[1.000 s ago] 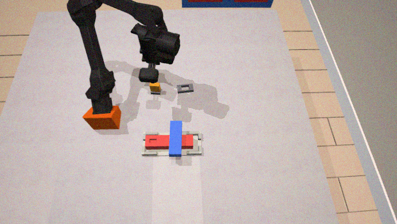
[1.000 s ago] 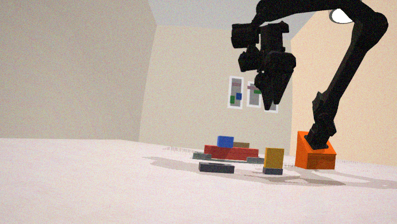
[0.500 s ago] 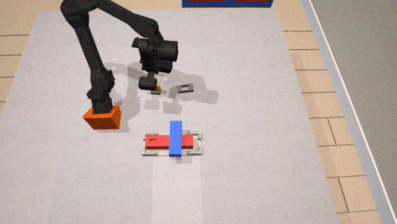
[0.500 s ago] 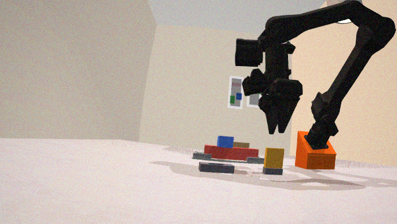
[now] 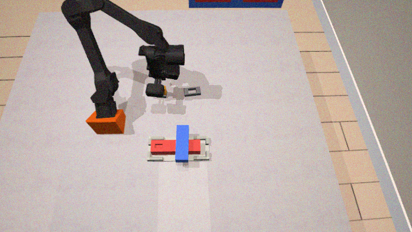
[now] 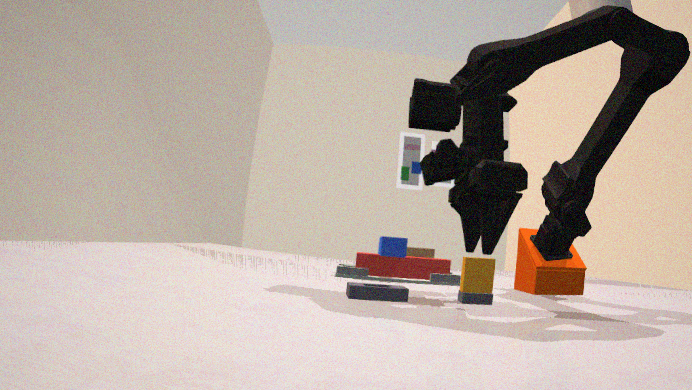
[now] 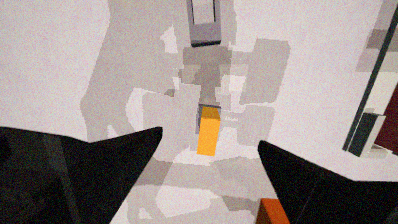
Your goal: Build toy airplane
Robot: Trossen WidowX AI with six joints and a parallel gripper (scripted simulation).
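The red fuselage (image 5: 164, 146) (image 6: 400, 266) lies flat in the light grey cradle (image 5: 155, 159) (image 6: 349, 271). The blue wing (image 5: 182, 143) (image 6: 393, 247) lies across its top and looks level. The tail socket (image 5: 158, 146) shows as an empty slot. The yellow tail fin (image 6: 478, 275) (image 7: 207, 145) stands upright in a dark grey holder (image 6: 475, 298), partly hidden by the gripper in the top view. My gripper (image 5: 155, 90) (image 6: 479, 251) (image 7: 209, 138) is open and empty, pointing down just above the fin. In the wrist view the fin shows between the fingertips.
A second dark grey holder (image 5: 187, 91) (image 6: 377, 293) (image 7: 205, 34) with an opening stands beside the fin's holder. The orange arm base (image 5: 105, 126) (image 6: 560, 281) is left of the cradle in the top view. A brown shape (image 6: 421, 252) shows behind the fuselage in the exterior view.
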